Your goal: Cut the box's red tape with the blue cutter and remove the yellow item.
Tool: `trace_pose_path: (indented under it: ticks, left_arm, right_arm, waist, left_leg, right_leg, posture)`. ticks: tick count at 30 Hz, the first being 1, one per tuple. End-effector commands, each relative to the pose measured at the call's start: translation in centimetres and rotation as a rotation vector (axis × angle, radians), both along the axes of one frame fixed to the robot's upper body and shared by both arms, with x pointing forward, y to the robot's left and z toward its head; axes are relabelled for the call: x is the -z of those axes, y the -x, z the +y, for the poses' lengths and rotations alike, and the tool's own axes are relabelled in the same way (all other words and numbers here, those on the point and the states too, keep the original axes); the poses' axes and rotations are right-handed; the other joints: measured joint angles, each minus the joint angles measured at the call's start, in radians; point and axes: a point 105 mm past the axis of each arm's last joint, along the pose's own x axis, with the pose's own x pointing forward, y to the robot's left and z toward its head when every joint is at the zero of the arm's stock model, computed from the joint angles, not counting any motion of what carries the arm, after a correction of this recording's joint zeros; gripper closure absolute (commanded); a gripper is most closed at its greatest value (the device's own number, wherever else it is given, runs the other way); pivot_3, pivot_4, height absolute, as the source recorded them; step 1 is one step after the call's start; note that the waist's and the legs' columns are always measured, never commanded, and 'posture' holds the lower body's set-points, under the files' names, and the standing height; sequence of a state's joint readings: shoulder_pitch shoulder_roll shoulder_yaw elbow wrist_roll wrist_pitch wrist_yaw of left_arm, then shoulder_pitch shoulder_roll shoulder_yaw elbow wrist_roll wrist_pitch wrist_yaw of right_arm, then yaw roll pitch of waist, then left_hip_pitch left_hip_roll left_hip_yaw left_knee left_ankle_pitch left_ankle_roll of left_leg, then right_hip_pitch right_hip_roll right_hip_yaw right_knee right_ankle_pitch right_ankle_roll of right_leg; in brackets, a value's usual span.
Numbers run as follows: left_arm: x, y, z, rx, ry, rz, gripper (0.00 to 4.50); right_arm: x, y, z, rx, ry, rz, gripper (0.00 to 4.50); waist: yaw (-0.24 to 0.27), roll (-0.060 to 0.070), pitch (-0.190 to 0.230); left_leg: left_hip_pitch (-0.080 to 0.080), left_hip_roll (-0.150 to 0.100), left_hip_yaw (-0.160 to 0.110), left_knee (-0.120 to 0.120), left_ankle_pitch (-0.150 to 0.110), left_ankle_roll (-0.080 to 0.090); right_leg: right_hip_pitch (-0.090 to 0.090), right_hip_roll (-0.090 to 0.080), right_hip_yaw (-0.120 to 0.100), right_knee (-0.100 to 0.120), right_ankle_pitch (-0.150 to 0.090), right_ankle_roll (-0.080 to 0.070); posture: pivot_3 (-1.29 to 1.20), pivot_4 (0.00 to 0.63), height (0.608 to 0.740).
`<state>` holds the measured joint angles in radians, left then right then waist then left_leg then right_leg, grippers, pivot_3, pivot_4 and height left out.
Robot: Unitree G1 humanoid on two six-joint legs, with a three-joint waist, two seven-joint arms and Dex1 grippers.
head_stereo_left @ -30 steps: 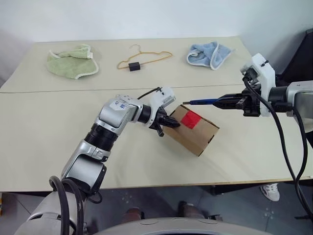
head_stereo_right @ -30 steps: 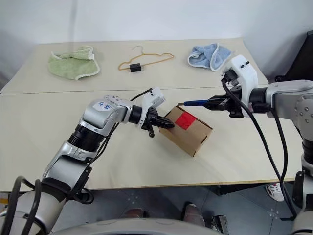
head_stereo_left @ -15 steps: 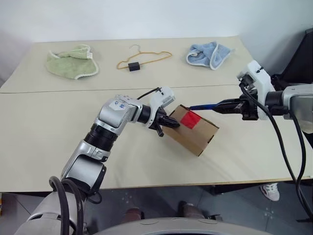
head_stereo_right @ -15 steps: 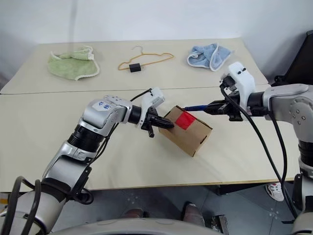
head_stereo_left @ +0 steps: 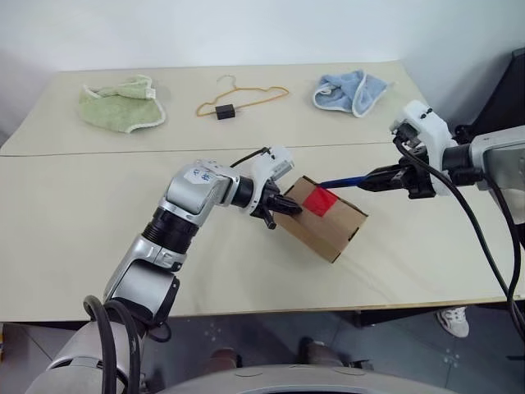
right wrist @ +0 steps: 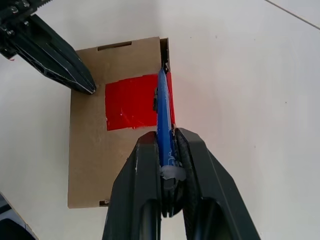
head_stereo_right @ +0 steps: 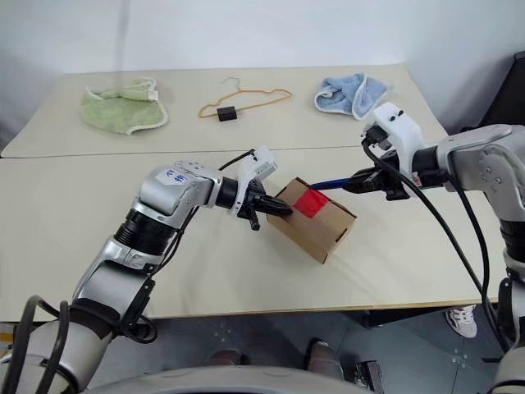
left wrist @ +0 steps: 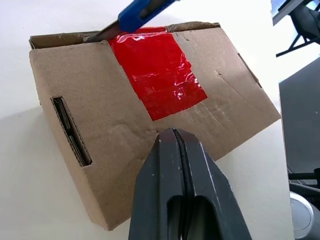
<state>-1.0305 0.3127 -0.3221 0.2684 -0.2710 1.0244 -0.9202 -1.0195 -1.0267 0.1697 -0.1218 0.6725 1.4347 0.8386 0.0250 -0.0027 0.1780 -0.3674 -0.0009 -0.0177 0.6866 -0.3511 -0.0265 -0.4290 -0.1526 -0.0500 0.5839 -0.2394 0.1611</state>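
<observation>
Right wrist view, right gripper [right wrist: 167,145] clamped on the blue cutter [right wrist: 162,112], its tip at the red tape [right wrist: 131,101] edge, left gripper [left wrist: 176,137] closed, pressing the box [head_stereo_left: 328,217] top

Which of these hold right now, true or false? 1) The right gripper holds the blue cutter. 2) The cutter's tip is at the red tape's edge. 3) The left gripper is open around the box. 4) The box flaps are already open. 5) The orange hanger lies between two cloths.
1) True: the right gripper is shut on the blue cutter.
2) True: its tip meets the red tape at the box edge.
3) False: the left gripper is shut, pressing against the box.
4) False: the flaps are closed, the tape in place.
5) True: the orange hanger lies between the green cloth and the blue cloth.
</observation>
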Motion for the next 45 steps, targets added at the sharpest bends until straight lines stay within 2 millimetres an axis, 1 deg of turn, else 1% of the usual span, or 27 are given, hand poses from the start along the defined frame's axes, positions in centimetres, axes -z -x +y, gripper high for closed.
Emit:
trace_pose_path:
  ticks: [1, 6, 13, 18, 26, 39, 45]
  left_arm:
    - [2.1, 0.2, 0.4, -0.036, -0.052, 0.055, 4.50]
    - [2.2, 0.3, 0.5, -0.044, -0.050, 0.056, 4.50]
    - [2.3, 0.1, 0.6, -0.064, -0.051, 0.057, 4.50]
    - [2.7, -0.4, 0.7, -0.095, -0.071, 0.049, 4.50]
    - [2.8, -1.0, 0.5, -0.109, -0.080, 0.042, 4.50]
    - [3.0, -1.2, 0.3, -0.104, -0.079, 0.041, 4.50]
    - [3.1, -1.2, 0.3, -0.105, -0.081, 0.041, 4.50]
  right_arm:
    - [0.0, 0.3, -0.7, 0.015, 0.030, 0.027, 4.35]
    - [0.5, 0.3, -1.2, 0.026, 0.057, 0.049, 4.35]
    - [0.6, 0.6, -1.9, 0.019, 0.094, 0.059, 4.35]
    - [0.1, 0.6, -1.9, 0.006, 0.117, 0.051, 4.35]
    - [0.1, 0.5, -1.8, -0.025, 0.166, 0.069, 4.35]
    - [-0.2, -1.7, -1.2, -0.080, 0.225, 0.109, 4.35]
    - [-0.2, -2.0, -1.5, -0.088, 0.255, 0.161, 4.35]
  waist:
    - [0.000, 0.000, 0.000]
    - [0.001, 0.000, 0.000]
    - [0.002, 0.000, 0.000]
    - [0.002, 0.000, 0.000]
    - [0.004, 0.000, 0.000]
    - [0.002, 0.000, 0.000]
    - [0.003, 0.000, 0.000]
  left_leg:
    - [0.000, 0.000, 0.000, 0.000, 0.000, 0.000]
    - [0.000, 0.000, 0.000, 0.000, 0.000, 0.000]
    - [0.000, 0.000, 0.000, 0.000, 0.000, 0.000]
    - [0.000, 0.000, 0.000, 0.001, 0.000, 0.000]
    - [-0.001, 0.000, -0.001, 0.006, -0.001, 0.001]
    - [-0.001, 0.000, -0.001, 0.011, -0.001, 0.002]
    - [-0.001, 0.000, -0.001, 0.011, -0.001, 0.002]
  right_leg:
    - [0.000, 0.000, 0.000, 0.000, 0.000, 0.000]
    - [0.000, 0.000, 0.000, 0.000, 0.000, 0.000]
    - [0.000, 0.000, 0.000, 0.000, 0.000, 0.000]
    - [0.000, 0.000, 0.000, 0.000, 0.000, 0.000]
    - [0.002, 0.000, 0.000, 0.001, 0.001, 0.001]
    - [0.003, 0.000, 0.001, 0.003, 0.002, 0.001]
    - [0.003, 0.000, 0.001, 0.003, 0.003, 0.001]
  posture:
    - [0.00, 0.150, 0.740]
    - [0.00, 0.150, 0.740]
    - [0.00, 0.150, 0.740]
    - [0.00, 0.150, 0.740]
    - [0.00, 0.150, 0.740]
    - [0.00, 0.150, 0.740]
    - [0.00, 0.150, 0.740]
